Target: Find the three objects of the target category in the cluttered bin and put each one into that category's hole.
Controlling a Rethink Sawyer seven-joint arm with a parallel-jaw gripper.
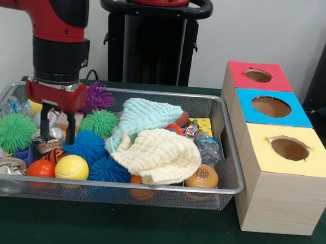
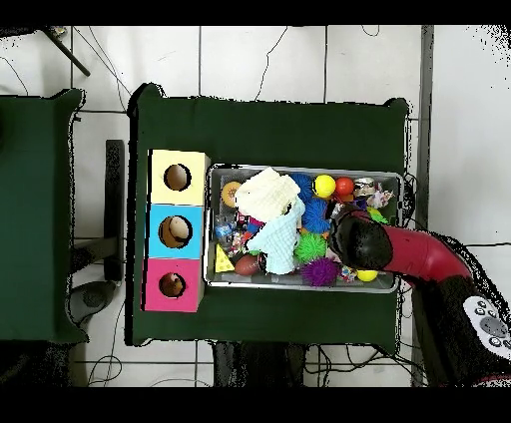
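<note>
Presently the largest item, the bin [image 1: 231,188], sits on the green table [image 1: 146,230] and holds a dense clutter, with the arm [image 1: 59,18] reaching down into its end farthest from the boxes. Beside the bin stands a row of three wooden boxes; the hole [image 1: 258,75] belonging to the red-topped box [image 1: 234,68] lies at the end of the row nearest the robot, beyond the blue-topped box [image 1: 246,104] and the yellow-topped box [image 1: 260,151]. Nothing can be seen inside the red hole in either view, so no deposit can be confirmed; as a judgement, all three placements appear outstanding and the search phase is in hand. Two cloths, a cream cloth [image 1: 161,154] and a pale blue cloth [image 1: 147,115], cover the middle of the bin and may conceal items. Around them lie spiky balls: a green one [image 1: 12,131], a blue one [image 1: 88,145] and a purple one [image 1: 98,97]. Smaller objects include a yellow ball [image 1: 71,167] and an orange ball [image 1: 41,168] near the front rim. The gripper [image 1: 57,128] hangs just above the clutter with its two dark fingers [image 1: 44,128] spread apart and nothing between them; it holds no object.
</note>
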